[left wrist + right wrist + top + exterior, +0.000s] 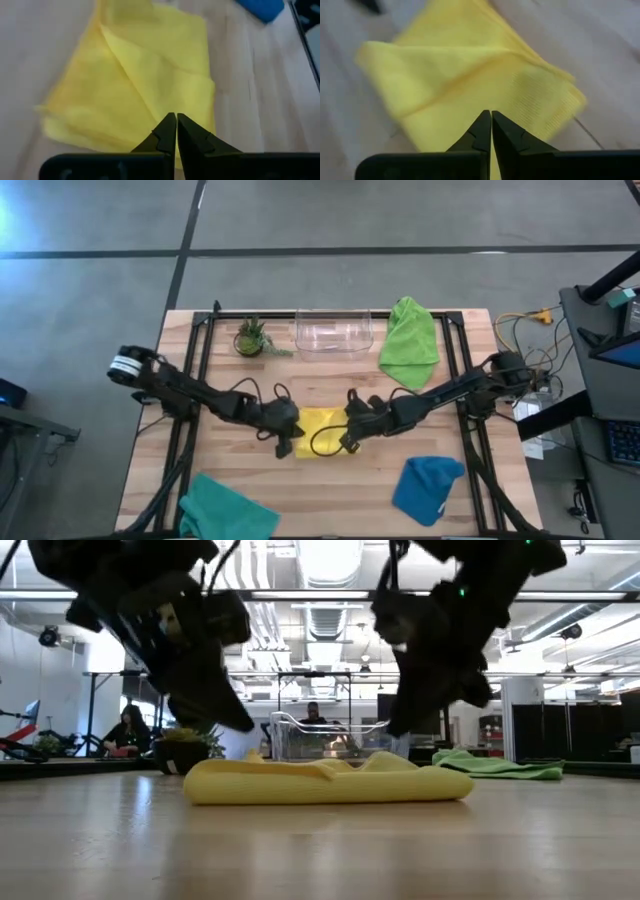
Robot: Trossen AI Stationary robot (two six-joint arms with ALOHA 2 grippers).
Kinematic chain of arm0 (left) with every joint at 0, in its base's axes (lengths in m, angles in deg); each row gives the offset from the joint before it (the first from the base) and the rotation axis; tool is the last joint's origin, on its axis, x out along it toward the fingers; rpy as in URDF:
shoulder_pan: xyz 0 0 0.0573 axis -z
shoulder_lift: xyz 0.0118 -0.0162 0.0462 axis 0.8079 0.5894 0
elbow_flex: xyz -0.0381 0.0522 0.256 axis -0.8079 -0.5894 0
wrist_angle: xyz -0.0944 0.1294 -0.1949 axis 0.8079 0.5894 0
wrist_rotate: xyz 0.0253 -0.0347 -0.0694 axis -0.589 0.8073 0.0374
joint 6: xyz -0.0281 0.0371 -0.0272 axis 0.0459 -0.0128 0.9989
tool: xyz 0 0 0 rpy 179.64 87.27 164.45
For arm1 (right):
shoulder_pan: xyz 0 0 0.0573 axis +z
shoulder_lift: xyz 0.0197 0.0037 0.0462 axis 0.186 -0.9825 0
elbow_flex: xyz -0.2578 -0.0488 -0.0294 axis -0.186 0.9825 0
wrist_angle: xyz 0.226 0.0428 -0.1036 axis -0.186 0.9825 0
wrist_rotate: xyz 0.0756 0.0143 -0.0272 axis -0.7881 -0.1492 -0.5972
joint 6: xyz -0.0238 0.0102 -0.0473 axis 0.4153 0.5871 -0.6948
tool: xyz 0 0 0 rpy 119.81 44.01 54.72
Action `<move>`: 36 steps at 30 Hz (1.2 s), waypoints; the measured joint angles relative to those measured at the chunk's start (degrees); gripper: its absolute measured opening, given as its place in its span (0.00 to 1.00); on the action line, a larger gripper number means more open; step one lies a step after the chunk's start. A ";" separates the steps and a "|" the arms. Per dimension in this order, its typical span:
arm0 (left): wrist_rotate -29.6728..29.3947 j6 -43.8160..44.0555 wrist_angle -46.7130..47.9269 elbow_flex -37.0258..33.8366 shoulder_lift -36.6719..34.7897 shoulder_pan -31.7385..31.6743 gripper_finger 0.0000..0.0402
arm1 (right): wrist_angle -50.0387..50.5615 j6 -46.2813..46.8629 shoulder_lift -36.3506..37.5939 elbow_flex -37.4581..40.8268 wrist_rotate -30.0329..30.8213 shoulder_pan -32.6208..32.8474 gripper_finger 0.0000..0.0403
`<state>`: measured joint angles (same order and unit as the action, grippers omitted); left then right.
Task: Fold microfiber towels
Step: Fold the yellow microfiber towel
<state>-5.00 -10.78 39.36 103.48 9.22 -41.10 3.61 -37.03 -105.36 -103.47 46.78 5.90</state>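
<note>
Yellow towel lies folded between your grippers, long axis running arm to arm; left gripper and right gripper, both pinched shut and empty, sit equally near its ends.

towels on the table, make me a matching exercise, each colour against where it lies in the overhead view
Things:
1. yellow towel
2. lime green towel
3. blue towel
4. teal towel

Places:
A. near left corner of the table, at the picture's bottom edge
B. far side, right of the clear plastic bin
C. middle of the table, between the two grippers
D. near right part of the table

Pairs: 1-C, 2-B, 3-D, 4-A
</note>
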 joint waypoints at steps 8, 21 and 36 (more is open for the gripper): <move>-8.68 -1.24 5.60 -1.12 -12.95 0.57 0.00 | -12.08 -18.51 -1.48 -1.07 -8.23 2.54 0.12; -12.78 8.77 4.76 -14.02 -29.45 3.03 0.00 | -8.46 -40.43 -12.56 -12.14 -7.14 3.98 0.28; -13.72 9.48 3.21 -16.16 -32.84 3.18 0.00 | 4.74 -38.86 -21.23 -23.53 -5.01 3.84 0.07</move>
<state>-18.71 -1.30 42.57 87.32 -23.63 -37.92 8.35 -75.89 -126.59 -126.99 41.78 9.75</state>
